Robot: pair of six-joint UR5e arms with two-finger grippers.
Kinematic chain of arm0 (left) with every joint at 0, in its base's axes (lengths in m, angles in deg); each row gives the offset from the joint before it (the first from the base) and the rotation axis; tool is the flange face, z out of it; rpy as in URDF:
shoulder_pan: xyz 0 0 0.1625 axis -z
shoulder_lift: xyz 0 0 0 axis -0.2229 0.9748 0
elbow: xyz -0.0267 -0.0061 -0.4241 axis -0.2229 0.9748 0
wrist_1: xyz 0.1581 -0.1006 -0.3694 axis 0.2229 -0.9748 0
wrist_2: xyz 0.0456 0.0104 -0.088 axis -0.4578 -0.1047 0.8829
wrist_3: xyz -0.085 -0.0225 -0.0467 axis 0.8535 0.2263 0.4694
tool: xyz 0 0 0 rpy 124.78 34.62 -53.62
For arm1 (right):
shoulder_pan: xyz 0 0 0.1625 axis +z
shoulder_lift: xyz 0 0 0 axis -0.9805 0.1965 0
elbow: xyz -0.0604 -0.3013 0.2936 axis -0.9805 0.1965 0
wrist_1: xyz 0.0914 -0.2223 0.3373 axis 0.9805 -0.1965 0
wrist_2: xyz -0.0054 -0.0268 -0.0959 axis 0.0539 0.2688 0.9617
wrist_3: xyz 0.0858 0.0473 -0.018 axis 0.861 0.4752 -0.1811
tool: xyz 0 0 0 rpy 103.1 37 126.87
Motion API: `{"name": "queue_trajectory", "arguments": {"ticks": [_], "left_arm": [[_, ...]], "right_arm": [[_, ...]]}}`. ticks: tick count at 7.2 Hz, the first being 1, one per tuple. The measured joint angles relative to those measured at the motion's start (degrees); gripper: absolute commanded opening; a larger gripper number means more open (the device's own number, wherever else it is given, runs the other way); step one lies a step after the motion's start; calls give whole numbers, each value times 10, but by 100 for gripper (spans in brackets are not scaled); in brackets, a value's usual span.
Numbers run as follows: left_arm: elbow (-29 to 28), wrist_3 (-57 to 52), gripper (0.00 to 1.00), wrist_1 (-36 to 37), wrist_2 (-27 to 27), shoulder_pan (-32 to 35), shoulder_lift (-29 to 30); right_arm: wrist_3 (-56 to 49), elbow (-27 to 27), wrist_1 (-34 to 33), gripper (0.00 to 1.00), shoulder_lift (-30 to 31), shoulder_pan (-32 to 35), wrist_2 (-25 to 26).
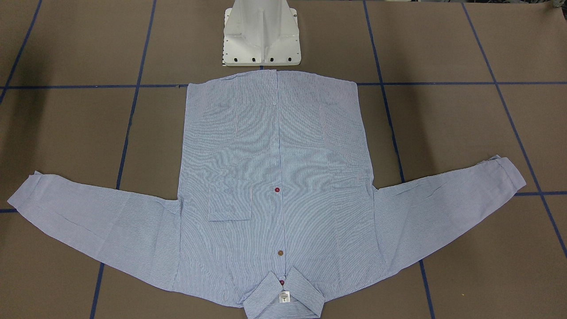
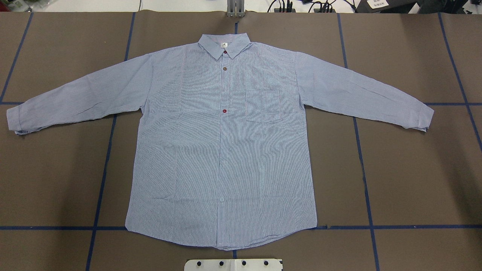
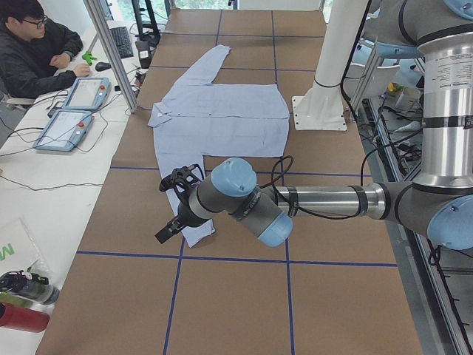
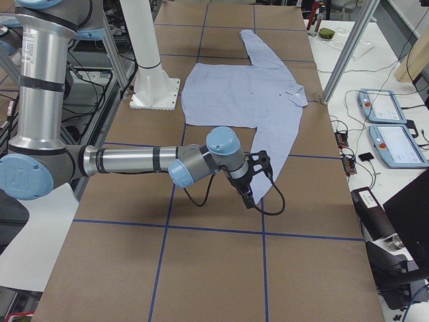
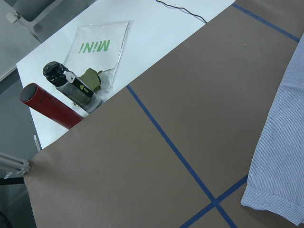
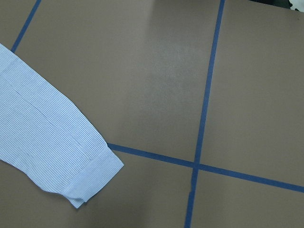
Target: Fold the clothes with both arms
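Shirt (image 2: 222, 150) flat on table (image 2: 414, 180) (sleeves (image 2: 75, 98) spread)

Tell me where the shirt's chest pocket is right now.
In the overhead view the chest pocket sits just right of the lowest red button, on the shirt spread flat at mid-table.

Shirt (image 2: 188, 150) — light blue-white fine stripes; table (image 2: 414, 169) brown; tape lines (image 2: 414, 227) blue.
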Motion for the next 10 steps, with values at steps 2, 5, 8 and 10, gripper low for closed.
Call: {"name": "queue_trajectory", "arguments": {"ticks": [2, 5, 8, 10], "left_arm": [[-1, -2, 100, -1, 1, 0, 0], [-2, -3, 100, -2, 1, 0, 0], [-2, -3, 100, -2, 1, 0, -1], [-2, -4, 100, -2, 7, 0, -3]], "right_arm": [[152, 20, 88, 100, -4, -83, 35], [360, 152, 304, 100, -31, -220, 172], [471, 200, 387, 96, -40, -310, 278], [483, 201, 391, 78, -36, -334, 312]]}}
